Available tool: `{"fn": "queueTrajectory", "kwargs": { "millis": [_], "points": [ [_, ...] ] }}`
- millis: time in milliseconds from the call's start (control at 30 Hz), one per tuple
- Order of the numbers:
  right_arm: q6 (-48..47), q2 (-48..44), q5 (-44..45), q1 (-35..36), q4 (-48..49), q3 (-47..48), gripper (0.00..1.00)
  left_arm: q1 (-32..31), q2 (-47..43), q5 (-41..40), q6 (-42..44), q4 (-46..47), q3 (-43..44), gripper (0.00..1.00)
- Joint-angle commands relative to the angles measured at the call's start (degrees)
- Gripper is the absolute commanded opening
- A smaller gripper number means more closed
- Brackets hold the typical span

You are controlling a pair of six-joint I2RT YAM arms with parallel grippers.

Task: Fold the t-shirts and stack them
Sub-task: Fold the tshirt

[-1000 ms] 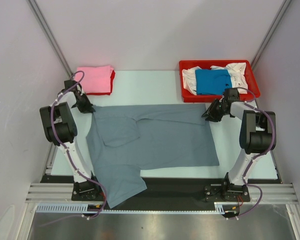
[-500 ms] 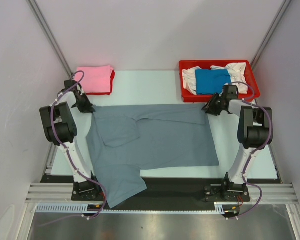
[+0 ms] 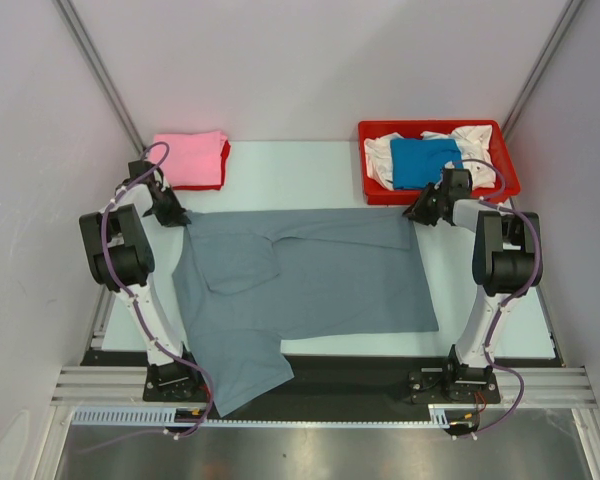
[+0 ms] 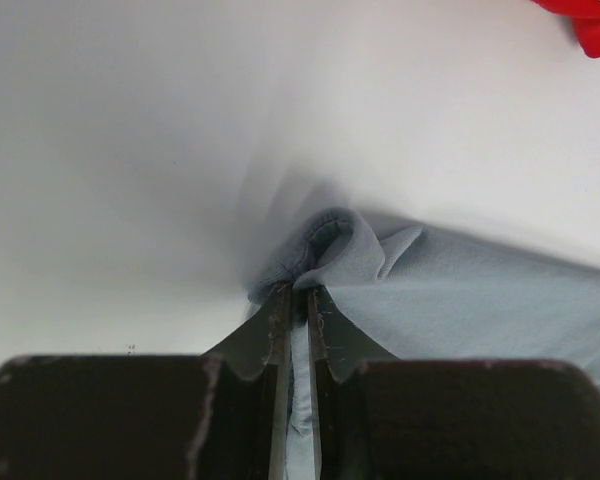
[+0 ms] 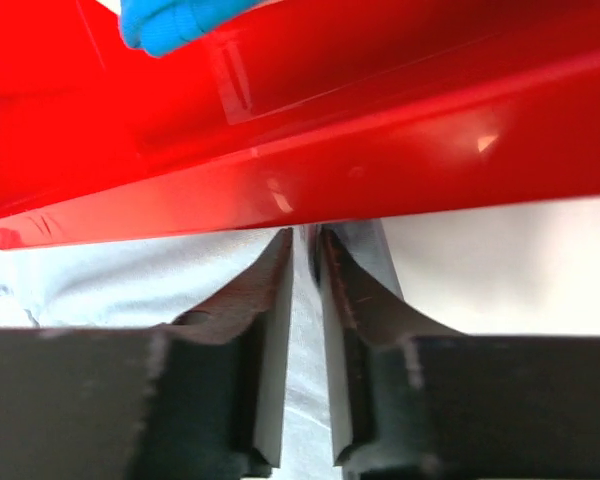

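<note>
A slate grey t-shirt (image 3: 310,275) lies spread flat on the table, its near left part hanging over the front edge. My left gripper (image 3: 177,217) is shut on its far left corner, and the wrist view shows bunched grey cloth (image 4: 460,300) pinched at the gripper's (image 4: 297,290) tips. My right gripper (image 3: 412,215) sits at the far right corner, against the tray. In the right wrist view its jaws (image 5: 306,232) stand nearly together with the grey cloth (image 5: 130,285) running between them. A folded pink t-shirt (image 3: 188,158) lies on a red one (image 3: 224,172) at the far left.
The red plastic tray (image 3: 435,125) at the far right holds a bright blue t-shirt (image 3: 425,163) and a white one (image 3: 475,145). Its red wall (image 5: 380,120) fills the right wrist view just beyond the fingertips. Grey walls close in both sides.
My right gripper has shifted towards the far right corner of the grey shirt beside the tray, and its jaws have narrowed. The left arm and the shirt have stayed put.
</note>
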Motion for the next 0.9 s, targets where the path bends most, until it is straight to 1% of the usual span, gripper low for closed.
{"fn": "queueTrajectory", "kwargs": {
  "millis": [0,100,167,233,267,300,367,433,533,633,767,867],
  "points": [
    [0.4,0.7,-0.1,0.1,2.7,1.1,0.2,-0.1,-1.1,-0.6,1.8,1.2,-1.4,0.13],
    [1.1,0.4,0.6,-0.1,3.2,0.3,0.11,-0.1,-1.2,-0.4,1.4,1.8,-1.9,0.12],
    [1.3,0.4,0.8,-0.4,3.2,0.1,0.1,-0.1,-1.1,0.0,1.2,2.0,-2.2,0.11],
    [1.0,0.3,1.0,-0.7,3.3,0.0,0.06,0.0,-0.9,0.1,1.1,2.2,-2.3,0.11],
    [-0.1,-0.2,1.4,-0.8,3.2,-0.1,0.04,0.0,-1.0,0.0,1.1,2.3,-2.3,0.08],
    [-1.1,-0.5,1.8,-0.8,5.9,-0.3,0.01,-0.1,-1.1,-0.4,1.1,2.3,-2.5,0.06],
    [-5.1,-1.5,2.7,-0.7,7.8,-1.3,0.0,0.0,-1.2,-0.7,1.0,2.5,-2.7,0.02],
    [-7.0,-1.6,2.9,-0.8,9.4,-1.2,0.0,0.3,-1.3,-0.4,0.6,2.9,-3.0,0.01],
    [-6.7,-1.3,1.5,-2.1,12.8,-1.7,0.0,1.3,-0.8,0.5,-0.2,3.1,-3.2,0.01],
    [-6.8,-0.2,1.9,-2.2,10.6,0.8,0.0,1.7,-0.4,0.7,-0.2,3.2,-3.2,0.0],
    [-6.1,-0.4,4.6,-2.4,9.4,1.0,0.0,2.0,-0.6,0.8,-0.3,4.5,-4.3,0.0],
    [-5.1,0.7,4.6,-3.0,9.3,1.0,0.0,2.0,-0.8,1.1,-0.4,4.6,-4.4,0.0]
  ]
}}
